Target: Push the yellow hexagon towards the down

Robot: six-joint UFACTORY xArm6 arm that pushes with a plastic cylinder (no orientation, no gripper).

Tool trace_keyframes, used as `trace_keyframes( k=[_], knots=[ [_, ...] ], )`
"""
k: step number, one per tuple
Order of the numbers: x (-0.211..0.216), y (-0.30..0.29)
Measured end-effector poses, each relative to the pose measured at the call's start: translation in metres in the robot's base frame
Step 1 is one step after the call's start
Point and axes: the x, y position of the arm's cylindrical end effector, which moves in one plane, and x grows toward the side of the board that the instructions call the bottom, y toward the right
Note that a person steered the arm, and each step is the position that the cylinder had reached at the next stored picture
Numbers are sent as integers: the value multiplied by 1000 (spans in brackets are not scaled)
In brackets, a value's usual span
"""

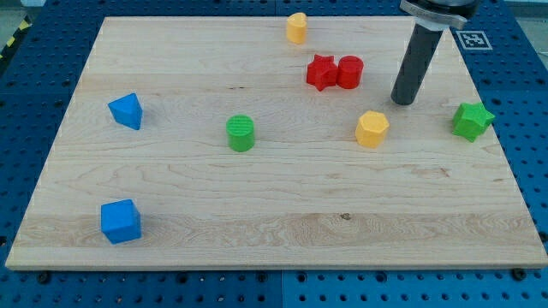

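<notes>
Eight small blocks lie on the pale wooden board [274, 222]: two yellow, two red, two green, two blue. The yellow hexagon block [372, 128] sits right of centre, flat face up, with no long axis I can make out; which way its corners point is hard to judge. My tip [402, 101] stands just above-right of it, apart, holding nothing, having no jaws.
</notes>
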Motion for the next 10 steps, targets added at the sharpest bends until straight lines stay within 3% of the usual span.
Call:
trace_keyframes(
  k=[1, 3, 4, 7, 10],
  knots=[
    [26, 2],
    [32, -42],
    [52, -30],
    [35, -125],
    [106, -115]
  ],
)
